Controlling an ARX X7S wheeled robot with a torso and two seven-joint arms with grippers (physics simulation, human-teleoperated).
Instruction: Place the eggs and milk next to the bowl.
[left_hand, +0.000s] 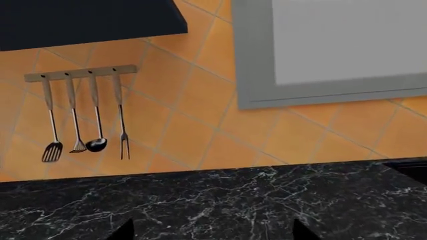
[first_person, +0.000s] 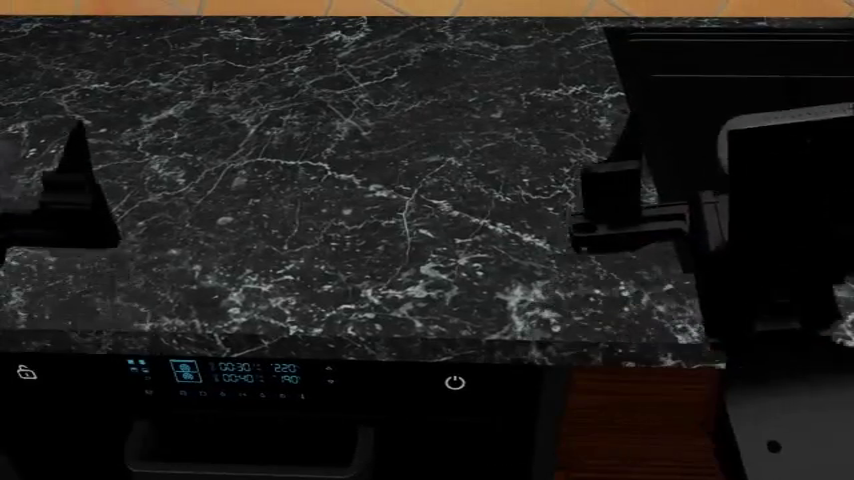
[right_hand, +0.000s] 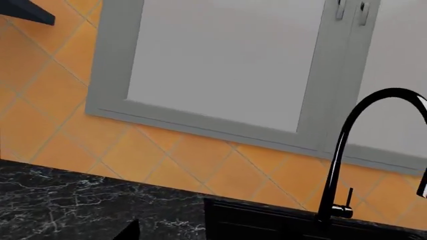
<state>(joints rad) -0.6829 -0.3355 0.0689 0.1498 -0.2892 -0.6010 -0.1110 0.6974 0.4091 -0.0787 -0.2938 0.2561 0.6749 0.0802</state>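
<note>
Black marble counter (first_person: 347, 180) across the head view, with an oven panel (first_person: 227, 373) below its front edge and a wood cabinet front (first_person: 634, 420) further right. Sink (first_person: 727, 80) sunk into the counter's far right corner.

Left gripper (left_hand: 212, 231) low over the counter near its left edge, facing the orange tiled wall (left_hand: 200, 115). Two dark fingertips (left_hand: 123, 231) set wide apart, nothing between them.

Right gripper (first_person: 617, 215) over the counter just beside the sink's near left corner, with the dark arm (first_person: 787, 250) behind it. Only one fingertip (right_hand: 130, 231) caught by the right wrist view, and merely a dark block in the head view, so no telling how wide the jaws stand.

On the wall ahead of the left gripper, a utensil rail (left_hand: 80, 73) with a spatula (left_hand: 52, 150), what looks like a whisk (left_hand: 78, 146), a ladle (left_hand: 97, 144) and a fork (left_hand: 124, 147) hanging from it. Dark hood (left_hand: 87, 20) above the rail, grey-framed window (left_hand: 333, 50) beside it.

Black curved faucet (right_hand: 347, 145) at the sink's back edge, under the window.

Eggs, milk and bowl outside all three views.
</note>
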